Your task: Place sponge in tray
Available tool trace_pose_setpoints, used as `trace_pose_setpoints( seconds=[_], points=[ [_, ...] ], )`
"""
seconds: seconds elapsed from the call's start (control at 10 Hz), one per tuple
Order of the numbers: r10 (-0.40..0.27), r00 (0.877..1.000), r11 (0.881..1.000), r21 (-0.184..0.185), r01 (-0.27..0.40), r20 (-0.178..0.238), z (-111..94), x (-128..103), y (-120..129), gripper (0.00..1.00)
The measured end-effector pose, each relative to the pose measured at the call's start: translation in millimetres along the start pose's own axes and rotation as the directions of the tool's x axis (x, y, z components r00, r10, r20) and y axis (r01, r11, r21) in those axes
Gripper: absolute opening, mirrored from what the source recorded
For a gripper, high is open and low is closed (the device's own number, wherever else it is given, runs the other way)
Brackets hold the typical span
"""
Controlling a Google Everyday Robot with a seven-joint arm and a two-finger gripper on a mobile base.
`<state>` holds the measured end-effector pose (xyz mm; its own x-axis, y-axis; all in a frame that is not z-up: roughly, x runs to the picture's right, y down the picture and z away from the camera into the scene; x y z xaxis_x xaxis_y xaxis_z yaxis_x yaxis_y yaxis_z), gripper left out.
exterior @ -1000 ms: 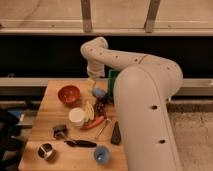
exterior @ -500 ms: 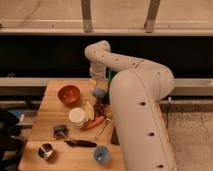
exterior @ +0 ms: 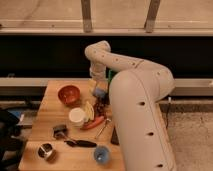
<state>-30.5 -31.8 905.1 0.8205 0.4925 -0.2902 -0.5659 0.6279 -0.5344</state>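
Observation:
A small blue sponge point(exterior: 100, 93) lies at the back of the wooden table point(exterior: 50, 107), right of the red bowl point(exterior: 69, 94). My gripper point(exterior: 97, 87) hangs from the white arm straight above the sponge, well over its top. I cannot make out any tray; the arm's large white body point(exterior: 140, 120) hides the table's right side.
In front of the sponge lie a white cup point(exterior: 76, 116), a yellow item point(exterior: 89, 109), a red pepper point(exterior: 95, 122), a black utensil point(exterior: 82, 143), a blue bowl point(exterior: 102, 155) and a metal cup point(exterior: 46, 151). A green object point(exterior: 111, 75) stands behind the arm.
The arm's body has swung left and covers more of the table's right side. The gripper has come down closer to the blue sponge, which has stayed in place.

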Motion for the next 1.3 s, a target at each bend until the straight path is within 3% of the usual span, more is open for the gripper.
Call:
trace_pose_setpoints(
  seconds=[0.1,0.4,0.7,1.3],
  points=[
    [-0.001,1.000,0.999,-0.044,0.001,0.004,13.1,-0.2,1.4,0.80],
    [-0.005,1.000,0.993,-0.116,0.006,0.014,36.9,-5.6,6.8,0.80],
    [0.014,1.000,0.987,-0.159,-0.012,0.010,54.4,-1.0,10.2,0.80],
    [0.066,0.997,0.982,-0.175,-0.072,-0.038,79.7,12.1,8.8,0.79]
  ],
)
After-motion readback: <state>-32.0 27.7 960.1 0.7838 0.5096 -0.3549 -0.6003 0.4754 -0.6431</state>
